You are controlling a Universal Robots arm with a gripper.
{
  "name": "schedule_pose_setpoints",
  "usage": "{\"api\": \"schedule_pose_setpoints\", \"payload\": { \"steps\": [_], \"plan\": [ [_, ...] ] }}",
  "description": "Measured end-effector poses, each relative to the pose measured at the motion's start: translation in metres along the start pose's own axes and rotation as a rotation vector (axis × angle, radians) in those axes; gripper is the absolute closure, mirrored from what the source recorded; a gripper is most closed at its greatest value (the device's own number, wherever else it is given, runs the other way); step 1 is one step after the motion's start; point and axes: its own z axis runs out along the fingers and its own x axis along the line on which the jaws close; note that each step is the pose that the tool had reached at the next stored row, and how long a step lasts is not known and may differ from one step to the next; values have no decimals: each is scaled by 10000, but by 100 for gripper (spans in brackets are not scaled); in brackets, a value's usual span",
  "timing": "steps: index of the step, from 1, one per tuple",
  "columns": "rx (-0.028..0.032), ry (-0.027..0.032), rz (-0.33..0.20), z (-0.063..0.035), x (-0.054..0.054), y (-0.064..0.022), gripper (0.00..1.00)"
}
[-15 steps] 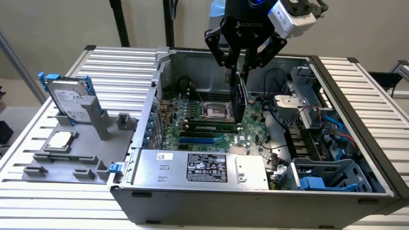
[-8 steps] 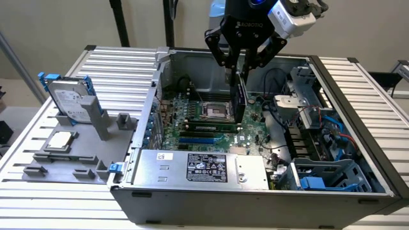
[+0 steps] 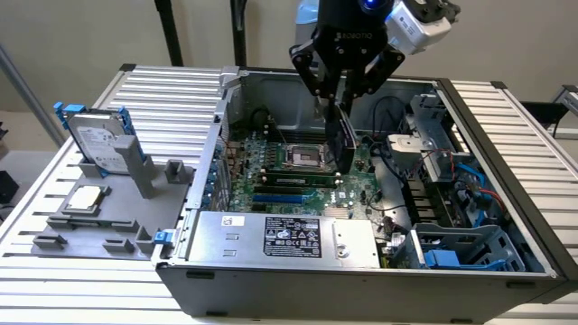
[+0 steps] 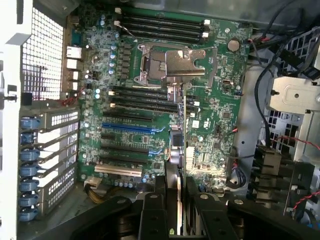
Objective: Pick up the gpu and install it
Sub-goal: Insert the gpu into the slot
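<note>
My gripper hangs over the open computer case, shut on the top edge of the gpu. The gpu is a thin dark card held on edge, hanging straight down towards the green motherboard. Its lower edge is still well above the board beside the processor socket. In the wrist view the gpu appears edge-on as a narrow strip between my black fingers, crossing the motherboard beside the expansion slots, among them a blue slot. The card does not touch the board.
On the exterior view's left a grey fixture holds a silver hard drive with blue rails and a square processor chip. Inside the case are the power supply, a blue drive cage and loose cables.
</note>
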Motion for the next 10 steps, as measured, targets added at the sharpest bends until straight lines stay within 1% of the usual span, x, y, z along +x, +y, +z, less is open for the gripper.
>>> {"api": "schedule_pose_setpoints", "payload": {
  "steps": [10],
  "plan": [
    [-28,-127,-1815,29,1,2,73]
  ]
}}
